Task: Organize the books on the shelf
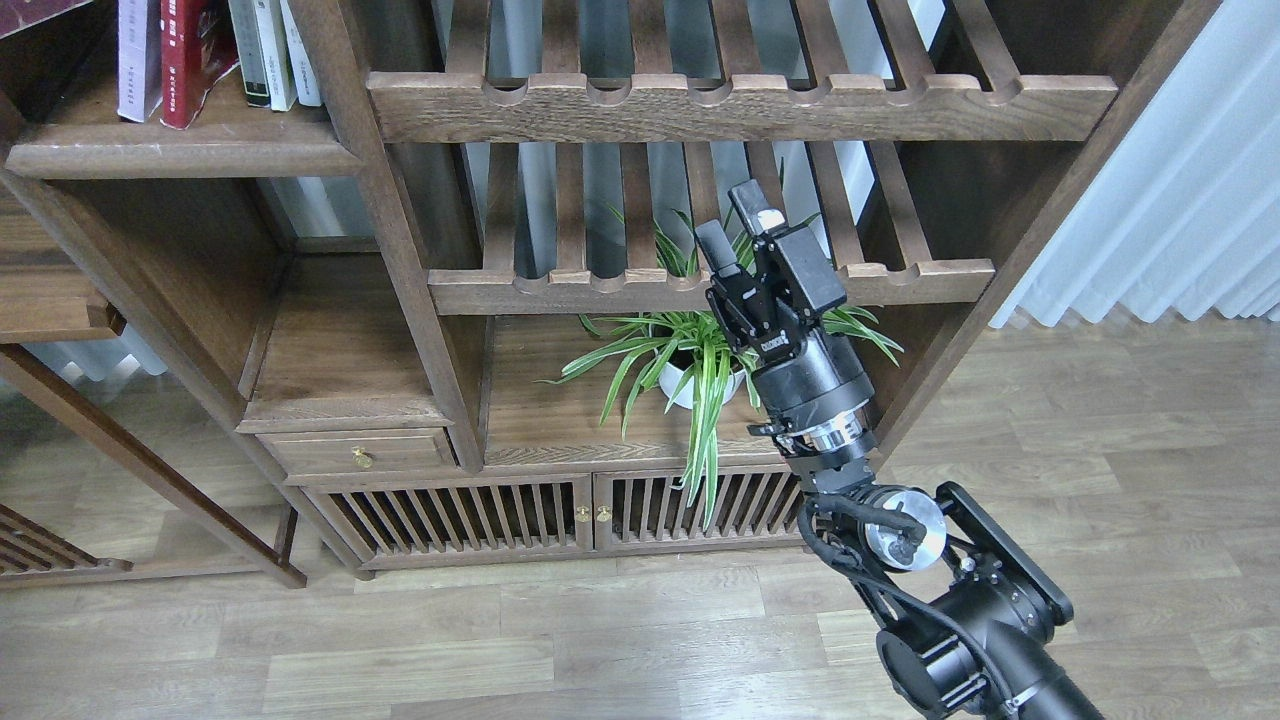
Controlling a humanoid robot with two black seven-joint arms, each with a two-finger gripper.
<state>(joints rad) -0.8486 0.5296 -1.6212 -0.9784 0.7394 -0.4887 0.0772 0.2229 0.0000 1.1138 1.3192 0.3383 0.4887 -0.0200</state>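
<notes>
Head view: the red book (192, 55) and lavender-white book (138, 55) stand upright at the shelf's (180, 150) right end; only a corner of the maroon one (45, 12) shows, so I judge work remains. My right gripper (735, 225) hangs well apart, jaws apart, empty.

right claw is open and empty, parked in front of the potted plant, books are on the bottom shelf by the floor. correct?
Not quite. The head view shows the books standing on the top-left plank shelf, not by the floor. The rest holds: the right claw is open, empty, in front of the potted plant.
</notes>
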